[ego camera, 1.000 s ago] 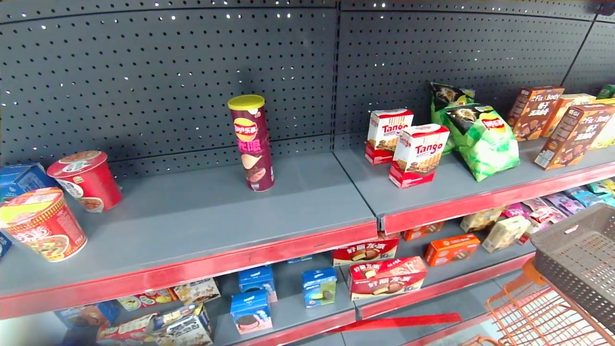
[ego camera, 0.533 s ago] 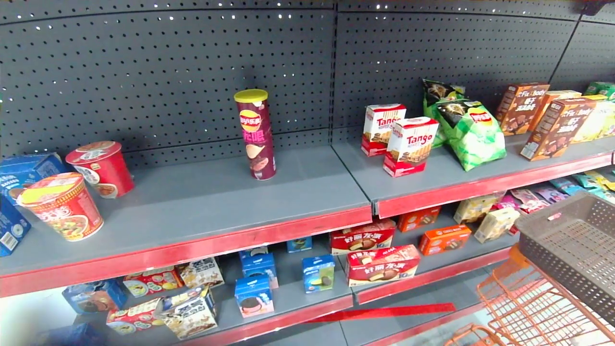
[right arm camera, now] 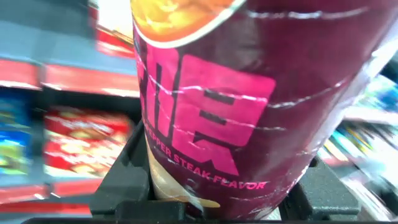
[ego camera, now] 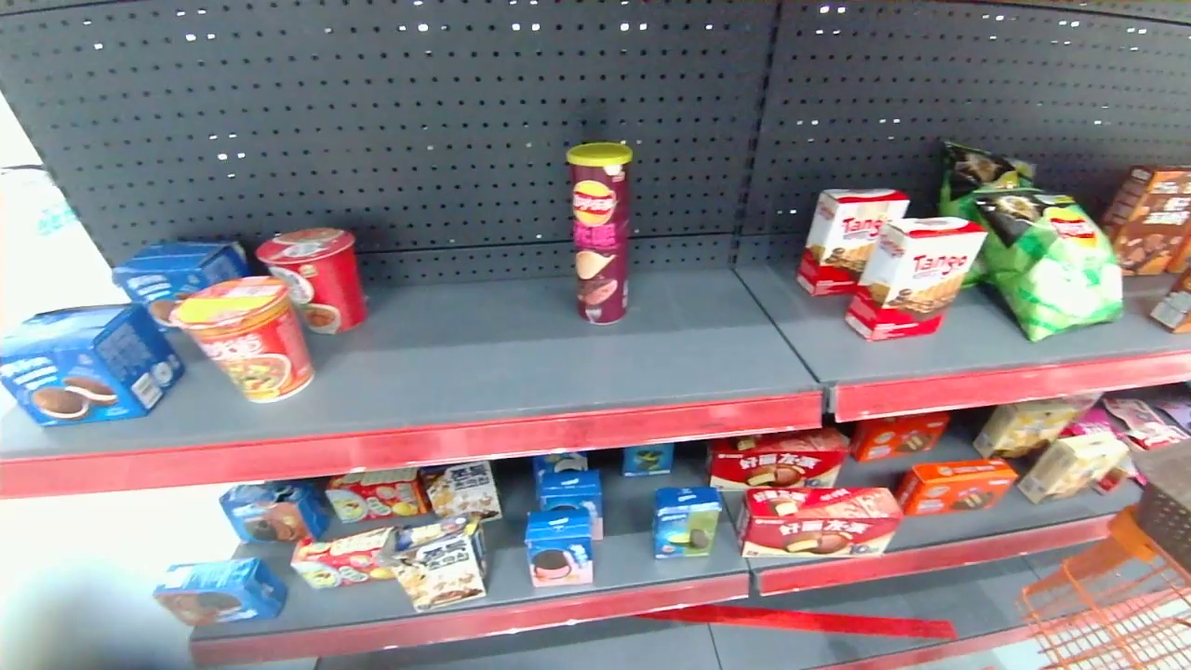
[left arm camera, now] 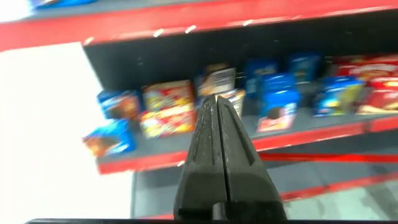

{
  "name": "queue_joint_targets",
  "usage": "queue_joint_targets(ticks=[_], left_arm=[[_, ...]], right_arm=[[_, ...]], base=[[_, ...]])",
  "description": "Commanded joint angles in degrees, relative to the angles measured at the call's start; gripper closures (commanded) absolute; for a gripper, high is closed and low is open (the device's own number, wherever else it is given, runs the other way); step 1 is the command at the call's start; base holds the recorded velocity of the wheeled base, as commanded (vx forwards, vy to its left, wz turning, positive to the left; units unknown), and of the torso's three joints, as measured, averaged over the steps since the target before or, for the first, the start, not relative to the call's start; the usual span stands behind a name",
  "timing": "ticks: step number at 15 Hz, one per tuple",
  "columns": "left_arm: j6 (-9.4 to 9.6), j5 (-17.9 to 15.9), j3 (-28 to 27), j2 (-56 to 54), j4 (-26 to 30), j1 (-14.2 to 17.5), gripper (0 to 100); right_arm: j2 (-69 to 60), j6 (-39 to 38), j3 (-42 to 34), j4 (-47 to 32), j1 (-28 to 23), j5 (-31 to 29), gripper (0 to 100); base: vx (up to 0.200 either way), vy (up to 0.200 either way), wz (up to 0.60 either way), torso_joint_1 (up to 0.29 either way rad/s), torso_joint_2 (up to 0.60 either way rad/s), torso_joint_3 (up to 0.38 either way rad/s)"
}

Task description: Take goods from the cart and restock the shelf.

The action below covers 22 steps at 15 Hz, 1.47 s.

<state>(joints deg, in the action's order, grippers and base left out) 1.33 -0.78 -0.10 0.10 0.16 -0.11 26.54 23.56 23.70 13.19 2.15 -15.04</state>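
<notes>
Chip can point(right arm camera: 249, 93): you have it clamped by its body in the right claw point(right arm camera: 217, 193), held out in front of the shelving and not yet on any board. That grip leaves the base free, which I judge suits setting it down upright. Your left claw point(left arm camera: 219, 112) is pinched fully together on nothing and hangs before the lower shelf point(ego camera: 465, 622). On the upper shelf point(ego camera: 521, 363), from the left, sit two blue biscuit boxes point(ego camera: 88, 363) and two red noodle cups point(ego camera: 247, 337), the front cup upright. Then comes a broad bare stretch of grey board. The standing can point(ego camera: 600, 233), the same maroon sort with a yellow lid, is upright near the back panel point(ego camera: 419, 112). It marks the likely row, and the open board beside it is where I judge yours belongs. Right of the seam come two wafer boxes point(ego camera: 912, 274), one just ahead of the other, then two green crisp bags point(ego camera: 1051, 265), one behind the other. The lower shelf carries small boxes, several skewed. The orange cart point(ego camera: 1098, 596) stands at the far right, near the shelving. The boards are flat painted metal with red front lips. Lift the base over the lip, or the tall can may topple.
</notes>
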Motion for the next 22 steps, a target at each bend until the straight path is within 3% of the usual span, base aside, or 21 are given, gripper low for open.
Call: queue_joint_targets(ticks=[1,3,12,18,22], left_arm=[[-0.01,0.0,0.0,0.1,0.0,0.0,100],[-0.01,0.0,0.0,0.1,0.0,0.0,100],[-0.01,0.0,0.0,0.1,0.0,0.0,100],[-0.01,0.0,0.0,0.1,0.0,0.0,100],[-0.01,0.0,0.0,0.1,0.0,0.0,100]], right_arm=[[0.2,0.0,0.2,0.1,0.1,0.0,100],[0.2,0.0,0.3,0.1,0.0,0.0,100],[0.4,0.0,0.6,0.1,-0.6,-0.2,100],[0.2,0.1,0.2,0.0,-0.1,-0.2,100],[0.4,0.3,0.1,-0.2,0.0,-0.1,100]], base=[[0.0,0.0,0.6,-0.149,0.39,0.246],[0.0,0.0,0.6,-0.161,0.41,0.249],[0.0,0.0,0.0,-0.018,0.05,0.031],[0.0,0.0,0.0,0.176,-0.45,-0.271],[0.0,0.0,-0.15,0.027,-0.04,-0.032]])
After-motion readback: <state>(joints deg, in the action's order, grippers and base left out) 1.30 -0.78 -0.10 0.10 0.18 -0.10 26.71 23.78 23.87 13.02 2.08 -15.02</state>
